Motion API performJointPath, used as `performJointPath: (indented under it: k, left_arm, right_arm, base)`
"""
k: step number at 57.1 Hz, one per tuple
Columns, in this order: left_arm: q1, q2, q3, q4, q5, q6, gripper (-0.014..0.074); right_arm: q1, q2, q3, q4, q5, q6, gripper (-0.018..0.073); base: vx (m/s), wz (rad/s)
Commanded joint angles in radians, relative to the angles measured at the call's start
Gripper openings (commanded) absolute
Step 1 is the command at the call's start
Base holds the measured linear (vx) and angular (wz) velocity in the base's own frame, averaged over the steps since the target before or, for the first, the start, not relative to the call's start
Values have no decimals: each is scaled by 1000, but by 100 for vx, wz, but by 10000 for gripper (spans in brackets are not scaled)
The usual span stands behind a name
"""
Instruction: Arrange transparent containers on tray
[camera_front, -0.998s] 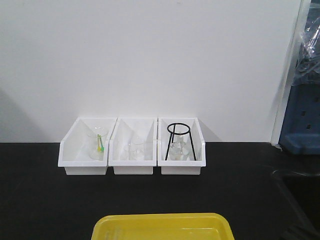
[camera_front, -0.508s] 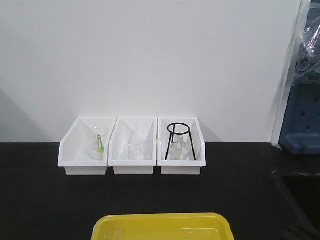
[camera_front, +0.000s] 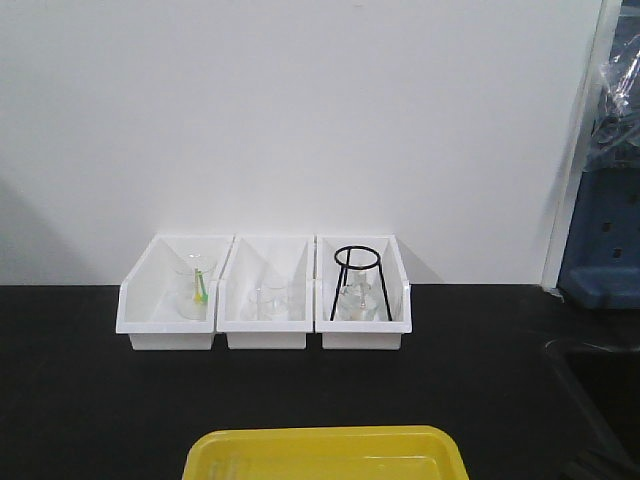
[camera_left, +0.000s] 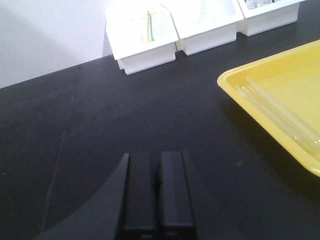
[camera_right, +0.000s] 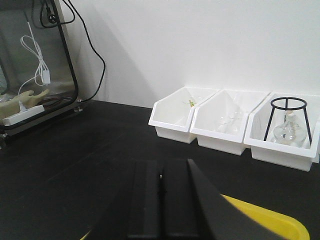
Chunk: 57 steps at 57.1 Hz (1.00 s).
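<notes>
- Left gripper (camera_left: 157, 192): fingers pressed together, holding nothing, low over the black bench (camera_left: 125, 115).
- Right gripper (camera_right: 161, 200): also closed and empty.
- Tray (camera_front: 325, 452): yellow, near edge of the bench; 2 test tubes (camera_left: 277, 112) lie inside it, side by side, long axes along the tray's left rim.
- Remaining glassware sits in 3 white bins (camera_front: 265, 295) beyond the tray against the wall: beaker (camera_front: 193, 285) in left bin, small beakers (camera_front: 268, 298) in middle, flask (camera_right: 289, 131) under black tripod (camera_front: 357, 272) in right.
- Left arm looks nearer the left bin; bin front walls block a low approach, so reach from above.
</notes>
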Motion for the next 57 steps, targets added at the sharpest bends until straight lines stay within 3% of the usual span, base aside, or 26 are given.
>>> performJointPath:
  k: [1,14,20,25,30,36,40,44,48,52,57]
  left_arm:
    - [1,-24,39,-3,-79,-2,-3]
    - [1,-24,39,-3,-79,-2,-3]
    - [1,-24,39,-3,-79,-2,-3]
    - [1,-24,39,-3,-79,-2,-3]
    - [1,-24,39,-3,-79,-2,-3]
    - [1,-24,39,-3,-79,-2,-3]
    - [1,-24,39,-3,-79,-2,-3]
    - [1,-24,39,-3,-79,-2,-3]
    - [1,-24,39,-3,-79,-2,-3]
    - [1,-24,39,-3,-79,-2,-3]
    - [1,-24,39,-3,-79,-2,-3]
  right_arm:
    - [-3,5,-31,-25,21,-10,-11]
    - [-3,6,-31,-16,25,-15,-11]
    - [-3,11,-31,100,53,-159,-11]
    - [-3,18,-31,370,97,-453,-11]
    - [-3,26,-31,793,183,-837,-11]
    - [-3,26,-31,1354,349,-1397,-11]
    - [-3,26,-31,1598,450,-1656,-11]
    - [-3,26,-31,1757,515,-1855,-11]
    - [-3,28,-31,1853,536,-1989,-11]
    - [-3,28,-21,1889,524,-2054,-11]
    - [-15,-2,26,1870,449,-2045,-11]
  base:
    - [0,0]
    - [0,0]
    - [0,0]
    - [0,0]
    - [0,0]
    - [0,0]
    - [0,0]
    - [0,0]
    - [0,0]
    - [0,0]
    - [0,0]
